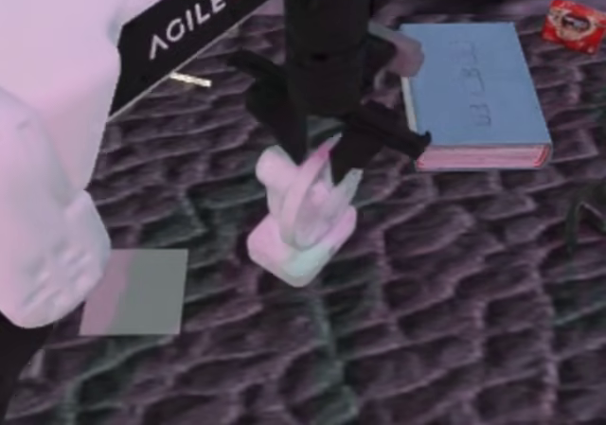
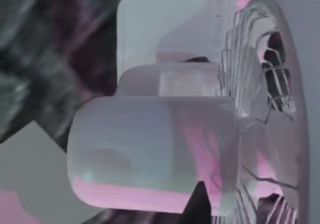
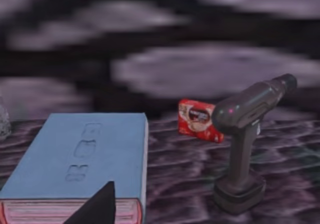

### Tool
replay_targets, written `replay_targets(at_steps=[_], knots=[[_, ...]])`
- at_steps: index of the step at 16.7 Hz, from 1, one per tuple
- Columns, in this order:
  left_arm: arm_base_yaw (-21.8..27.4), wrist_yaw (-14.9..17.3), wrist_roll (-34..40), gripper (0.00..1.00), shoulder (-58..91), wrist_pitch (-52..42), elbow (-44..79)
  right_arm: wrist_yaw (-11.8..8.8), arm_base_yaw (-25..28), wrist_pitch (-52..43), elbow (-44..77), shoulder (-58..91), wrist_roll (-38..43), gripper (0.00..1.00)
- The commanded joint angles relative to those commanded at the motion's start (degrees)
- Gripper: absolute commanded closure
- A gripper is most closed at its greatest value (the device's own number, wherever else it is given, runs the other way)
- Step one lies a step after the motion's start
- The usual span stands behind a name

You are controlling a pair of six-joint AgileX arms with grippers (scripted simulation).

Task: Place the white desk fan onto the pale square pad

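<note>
The white desk fan [image 1: 301, 219] stands tilted near the middle of the table, its ring head up and its rounded base [image 1: 289, 252] toward the front. My left gripper [image 1: 320, 160] comes down from above, its black fingers pressed to both sides of the fan's head, shut on it. In the left wrist view the fan [image 2: 165, 139] fills the picture, with one dark fingertip [image 2: 198, 206] against its motor housing. The pale square pad [image 1: 137, 292] lies flat at the front left, apart from the fan; a corner of the pad [image 2: 30, 179] also shows from the left wrist. My right gripper [image 3: 100, 209] is parked outside the top view.
A thick blue book [image 1: 469, 84] lies at the back right, close to the left gripper. A red packet [image 1: 573, 23] sits in the far right corner. From the right wrist I see the book [image 3: 85, 154], the packet [image 3: 199, 120] and an upright grey drill [image 3: 245, 134].
</note>
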State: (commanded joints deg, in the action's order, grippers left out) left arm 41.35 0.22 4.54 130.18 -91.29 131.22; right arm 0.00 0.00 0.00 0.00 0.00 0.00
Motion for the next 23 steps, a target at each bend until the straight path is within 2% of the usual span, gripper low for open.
replay_targets(at_steps=[4,12,15,19,23], knots=[[-3.99,-0.10,-12.86,1.00,-5.50,2.10,-8.01,0.00,0.00,0.00,0.00,0.00,0.00,0.00],[-15.92,-0.27,-54.62,1.00,-23.80,10.09,-32.02,0.00,0.00,0.00,0.00,0.00,0.00,0.00],[-19.85,-0.37,-66.76,1.00,-29.77,12.61,-40.50,0.00,0.00,0.00,0.00,0.00,0.00,0.00],[-22.93,-0.52,-74.55,1.00,-34.36,14.52,-47.40,0.00,0.00,0.00,0.00,0.00,0.00,0.00],[-23.09,-0.54,-74.94,1.00,-34.60,14.63,-47.76,0.00,0.00,0.00,0.00,0.00,0.00,0.00]])
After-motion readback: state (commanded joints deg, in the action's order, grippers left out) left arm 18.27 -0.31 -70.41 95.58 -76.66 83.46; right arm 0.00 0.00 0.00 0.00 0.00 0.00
